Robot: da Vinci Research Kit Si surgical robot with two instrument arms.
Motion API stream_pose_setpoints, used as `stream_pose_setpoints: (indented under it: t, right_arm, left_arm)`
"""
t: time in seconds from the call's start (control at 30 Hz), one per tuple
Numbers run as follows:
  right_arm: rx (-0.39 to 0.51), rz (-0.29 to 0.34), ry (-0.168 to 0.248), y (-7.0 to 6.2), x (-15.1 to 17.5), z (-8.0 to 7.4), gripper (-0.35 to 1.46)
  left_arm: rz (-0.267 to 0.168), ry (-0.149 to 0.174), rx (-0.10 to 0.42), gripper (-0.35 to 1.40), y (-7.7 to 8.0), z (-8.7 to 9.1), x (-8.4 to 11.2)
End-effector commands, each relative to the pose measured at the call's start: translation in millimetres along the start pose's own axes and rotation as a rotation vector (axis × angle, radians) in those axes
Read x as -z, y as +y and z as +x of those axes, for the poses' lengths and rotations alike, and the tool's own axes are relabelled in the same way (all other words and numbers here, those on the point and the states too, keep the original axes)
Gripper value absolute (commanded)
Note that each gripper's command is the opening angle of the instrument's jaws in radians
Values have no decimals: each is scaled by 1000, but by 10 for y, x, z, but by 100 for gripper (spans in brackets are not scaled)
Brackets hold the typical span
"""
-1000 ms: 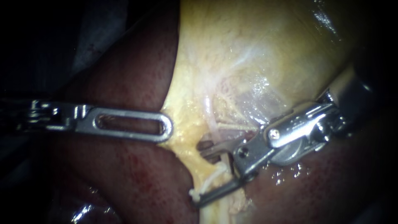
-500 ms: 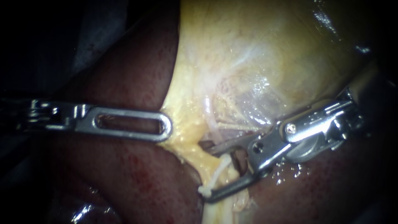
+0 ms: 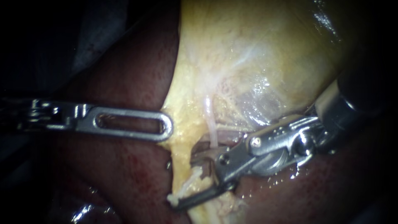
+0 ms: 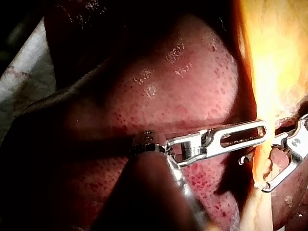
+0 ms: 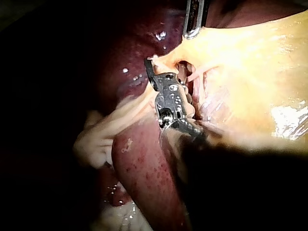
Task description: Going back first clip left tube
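Observation:
My left instrument (image 3: 166, 126) comes in flat from the left. Its slotted jaws are shut on the yellow edge of the gallbladder (image 3: 257, 49); the left wrist view shows the same hold (image 4: 262, 134). My right instrument (image 3: 185, 180) reaches in from the right with its jaws open wide. They straddle the yellow strand below the gallbladder. A thin pale tube (image 3: 212, 128) runs down to the upper jaw. A white clip lies across the strand, its end at the lower jaw's tip. In the right wrist view the jaws (image 5: 166, 67) sit in the same yellow tissue.
Dark red liver (image 3: 124, 174) lies under and around both instruments. Another liver lobe (image 4: 183, 96) bulges beside my left instrument's shaft. A pale lump of loose tissue (image 5: 96, 139) hangs beside my right instrument's shaft.
My right instrument drew back to the right, then came forward again; its open jaws now lie further left across the yellow strand. My left instrument has not moved.

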Motion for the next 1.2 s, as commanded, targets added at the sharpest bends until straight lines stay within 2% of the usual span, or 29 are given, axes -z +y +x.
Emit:
stream_pose_setpoints:
  t: [0.03,0.23,0.3,0.4,0.5,0.63,0.77,0.87,0.97,1.2]
  right_arm:
    - [-4,-3,1,0,1,1,53]
    - [-56,-72,27,-4,11,4,55]
    - [-65,-89,24,-5,15,7,56]
    - [-83,-118,-8,-7,24,14,56]
    - [-99,-158,-87,-8,32,22,56]
    - [-129,-222,-144,-7,37,25,56]
    - [-154,-250,-145,-8,39,23,56]
    - [-185,-271,-164,-11,42,21,55]
    - [-206,-277,-178,-13,44,17,54]
    - [-252,-276,-172,-17,44,17,53]
  left_arm:
    - [-1,0,0,-35,0,0,0]
    - [-1,0,0,-35,0,0,0]
    - [-1,0,0,-35,0,0,1]
    - [-1,0,0,-35,0,0,1]
    - [-1,0,0,-35,0,0,1]
    - [-1,0,0,-35,0,0,1]
    - [-1,0,0,-35,0,0,1]
    - [-1,0,0,-35,0,0,1]
    - [-1,0,0,-35,0,0,1]
    - [-1,0,0,-35,0,0,1]
